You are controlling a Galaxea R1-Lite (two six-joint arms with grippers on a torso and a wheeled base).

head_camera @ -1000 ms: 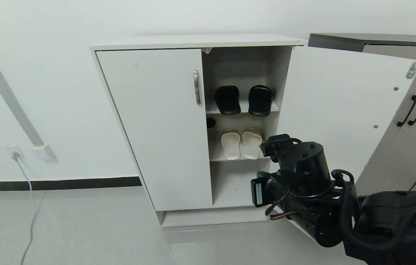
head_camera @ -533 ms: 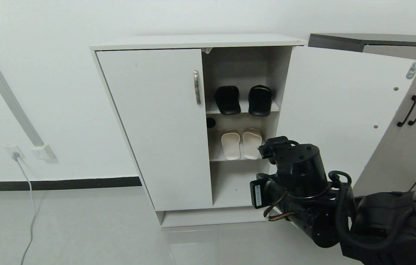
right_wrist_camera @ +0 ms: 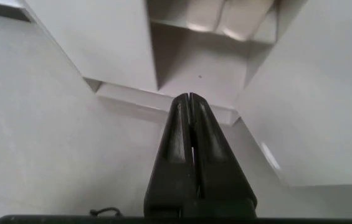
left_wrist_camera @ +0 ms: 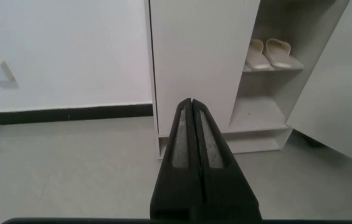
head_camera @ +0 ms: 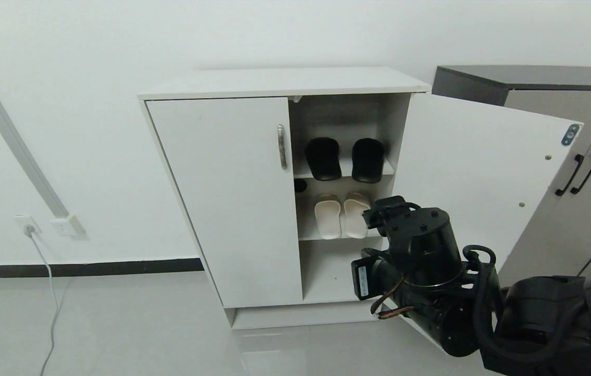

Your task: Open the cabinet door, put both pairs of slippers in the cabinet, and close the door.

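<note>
Mid-frame in the head view we log the cabinet (head_camera: 222, 198) | right door (head_camera: 473, 172) open, toward frame right | black slippers (head_camera: 322, 158) on upper shelf (head_camera: 346, 168), white slippers (head_camera: 327, 218) just below | left gripper (left_wrist_camera: 191, 104) pinched together, empty | right gripper (right_wrist_camera: 190, 98) likewise

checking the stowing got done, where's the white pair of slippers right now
In the head view, the white pair sits on the middle shelf of the cabinet, in its open right half, directly below the black pair.

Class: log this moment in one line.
right door open | black slippers upper shelf | white slippers shelf below | left claw shut | right claw shut
</note>
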